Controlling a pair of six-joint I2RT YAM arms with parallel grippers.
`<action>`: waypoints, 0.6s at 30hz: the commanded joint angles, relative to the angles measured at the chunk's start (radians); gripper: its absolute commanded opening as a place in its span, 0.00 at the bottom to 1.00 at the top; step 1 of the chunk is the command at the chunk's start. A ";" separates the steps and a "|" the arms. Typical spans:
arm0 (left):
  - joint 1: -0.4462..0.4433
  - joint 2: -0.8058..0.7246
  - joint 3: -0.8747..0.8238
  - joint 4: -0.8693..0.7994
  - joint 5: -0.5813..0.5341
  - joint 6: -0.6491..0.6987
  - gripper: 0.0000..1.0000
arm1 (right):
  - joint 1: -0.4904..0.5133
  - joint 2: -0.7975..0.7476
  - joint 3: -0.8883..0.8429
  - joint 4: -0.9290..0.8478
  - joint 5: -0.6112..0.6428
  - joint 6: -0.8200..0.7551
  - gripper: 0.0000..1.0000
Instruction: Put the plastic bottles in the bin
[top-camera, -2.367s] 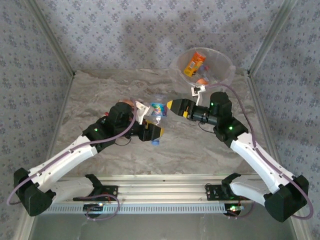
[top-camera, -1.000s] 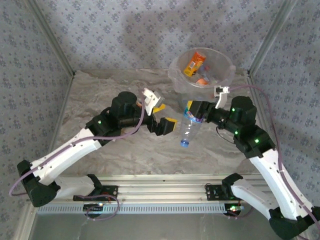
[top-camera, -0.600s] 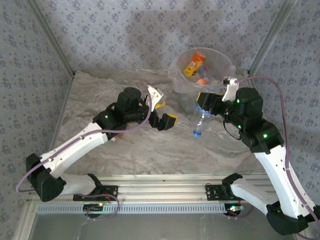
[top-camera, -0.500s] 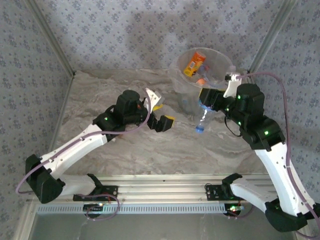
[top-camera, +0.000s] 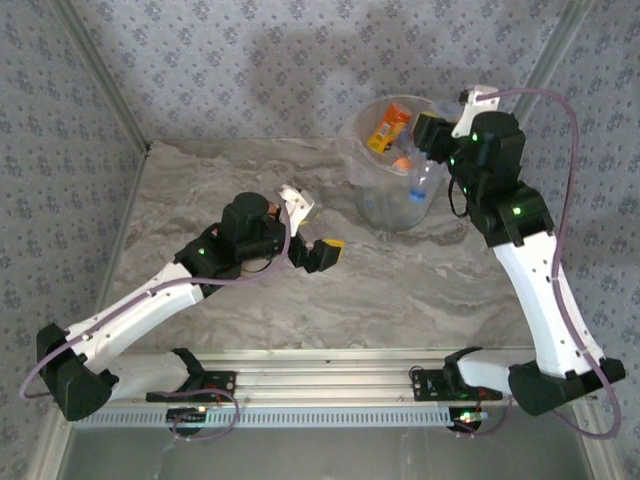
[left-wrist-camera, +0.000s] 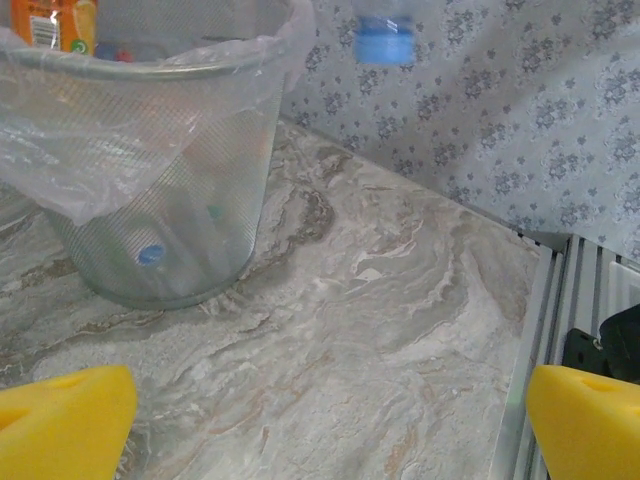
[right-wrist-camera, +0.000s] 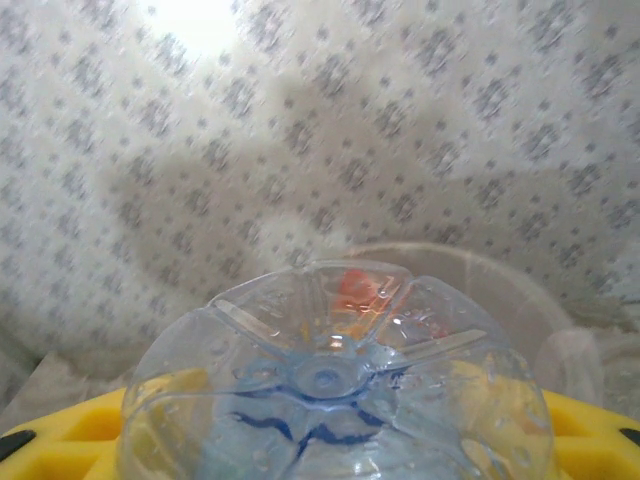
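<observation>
My right gripper is raised over the right side of the bin and is shut on a clear plastic bottle. The bottle hangs cap down just in front of the bin's mouth. In the right wrist view its ribbed base sits between my yellow fingers, with the bin's rim behind. An orange bottle and others lie inside the bin. My left gripper stands open and empty well above the table, left of the bin. The hanging bottle's blue cap shows in its wrist view.
A clear bag liner drapes over the bin's rim. The marbled tabletop stretches in front of the bin. Patterned walls close the back and sides, and a metal rail runs along the near edge.
The right arm has lifted the clear bottle from beside the bin's front to just in front of its mouth. The left gripper has drawn back slightly, still open.
</observation>
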 joint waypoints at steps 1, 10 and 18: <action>-0.010 -0.026 -0.002 0.008 -0.024 0.036 1.00 | -0.046 0.070 0.090 0.117 0.021 0.010 0.59; -0.015 -0.053 -0.006 -0.019 -0.125 0.097 1.00 | -0.120 0.350 0.282 0.171 -0.026 0.124 0.60; -0.014 -0.051 -0.012 -0.018 -0.149 0.104 1.00 | -0.113 0.603 0.473 0.144 -0.103 0.205 0.59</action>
